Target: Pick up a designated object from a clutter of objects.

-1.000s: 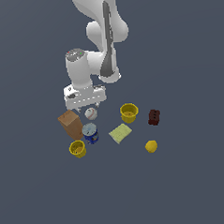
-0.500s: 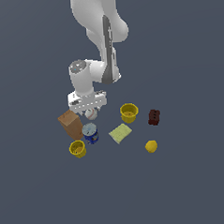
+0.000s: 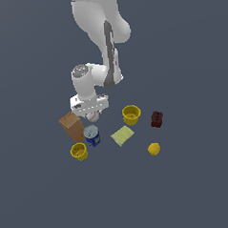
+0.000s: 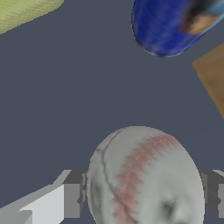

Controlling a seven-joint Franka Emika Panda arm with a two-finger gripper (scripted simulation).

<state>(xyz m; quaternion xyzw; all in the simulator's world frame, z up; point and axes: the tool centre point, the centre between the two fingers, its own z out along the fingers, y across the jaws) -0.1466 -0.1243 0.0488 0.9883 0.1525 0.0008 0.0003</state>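
The gripper (image 4: 142, 192) stood low over the baseball (image 4: 146, 177), one finger (image 4: 72, 194) on each flank. The pads appeared to touch the ball, but a firm clamp could not be confirmed.

The ball lay near the middle of the surface, just beside the can (image 3: 92, 136) and the box (image 3: 72, 126); no desk edge was in view.

To do the step well, the pads should close across the ball's widest part and the lift should run straight up, clear of the can and box.

In the exterior view the hand hid the top of the ball. The wrist view cut off the fingertips, can (image 4: 173, 26), box (image 4: 213, 76) and pad (image 4: 24, 11).
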